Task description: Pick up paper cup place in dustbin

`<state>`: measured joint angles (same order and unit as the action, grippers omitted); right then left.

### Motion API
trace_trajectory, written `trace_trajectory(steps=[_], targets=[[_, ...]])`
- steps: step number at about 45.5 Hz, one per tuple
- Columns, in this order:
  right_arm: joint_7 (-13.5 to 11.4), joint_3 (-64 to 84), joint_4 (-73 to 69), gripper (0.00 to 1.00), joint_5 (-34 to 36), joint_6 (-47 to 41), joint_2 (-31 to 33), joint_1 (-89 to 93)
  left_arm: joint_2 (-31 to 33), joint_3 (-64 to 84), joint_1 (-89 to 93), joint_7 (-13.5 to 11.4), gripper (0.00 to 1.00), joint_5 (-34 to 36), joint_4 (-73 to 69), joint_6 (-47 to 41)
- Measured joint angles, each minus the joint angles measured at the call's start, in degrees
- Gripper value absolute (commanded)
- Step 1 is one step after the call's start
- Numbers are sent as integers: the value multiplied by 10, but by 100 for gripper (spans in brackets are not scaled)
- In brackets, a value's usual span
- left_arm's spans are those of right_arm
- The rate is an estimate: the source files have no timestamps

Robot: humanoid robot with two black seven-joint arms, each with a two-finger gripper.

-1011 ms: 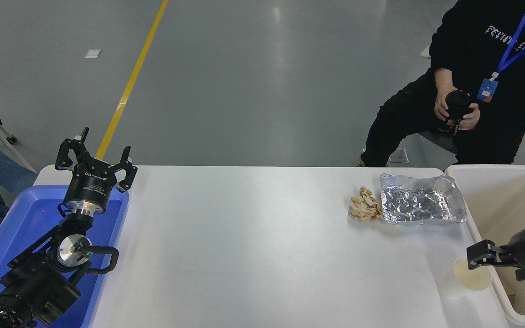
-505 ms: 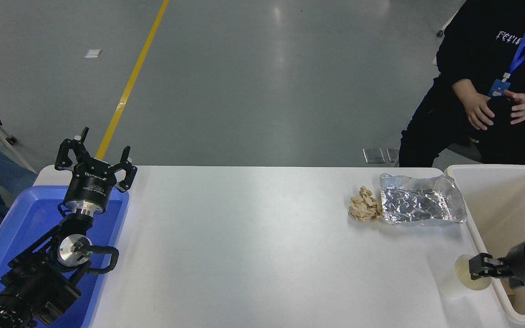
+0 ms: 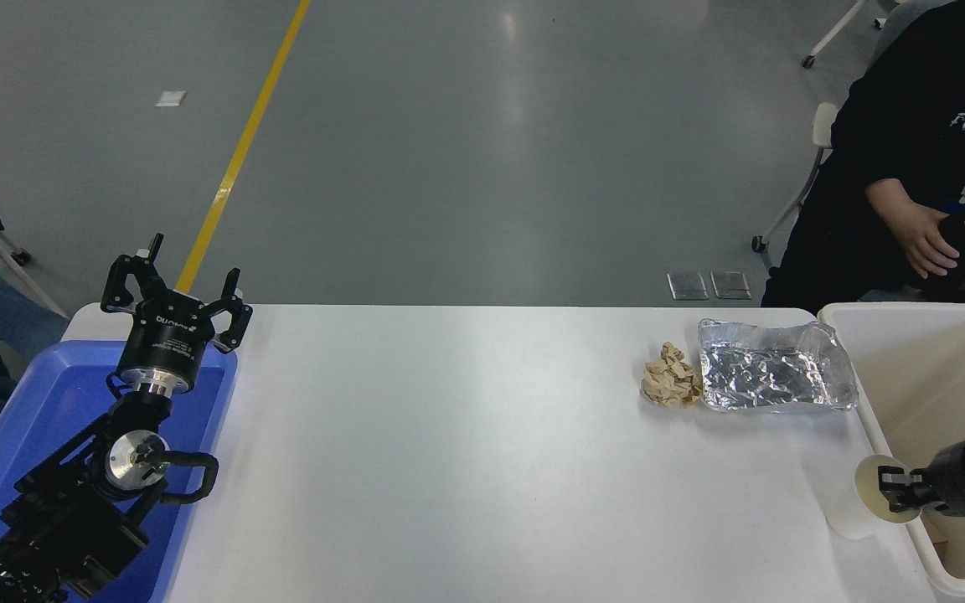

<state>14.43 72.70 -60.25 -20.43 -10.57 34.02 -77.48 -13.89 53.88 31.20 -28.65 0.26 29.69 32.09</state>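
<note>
Head view: right gripper point(image 3: 891, 490) clamped on paper cup point(image 3: 864, 507) rim, cup tilted; dustbin point(image 3: 885, 394) immediately at 3 o'clock. Left gripper point(image 3: 174, 289) fingers apart, parked.

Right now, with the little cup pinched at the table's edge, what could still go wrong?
The right tool seems to hold the paper cup only by its rim, so the thin wall might crumple or slip free. The cup sits right beside the dustbin, whose thick rim stands between them; a low lift could knock the cup against it. If dropped, it may roll off the near table edge.
</note>
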Motion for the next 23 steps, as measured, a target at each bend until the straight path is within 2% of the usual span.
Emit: trace_trajectory(steps=[10, 23], targets=[[15, 2, -9, 0, 2, -9, 17, -57, 0, 0, 0, 0, 98, 0, 0, 0], [33, 6, -44, 0, 3, -71, 48, -203, 0, 0, 0, 0, 98, 0, 0, 0]])
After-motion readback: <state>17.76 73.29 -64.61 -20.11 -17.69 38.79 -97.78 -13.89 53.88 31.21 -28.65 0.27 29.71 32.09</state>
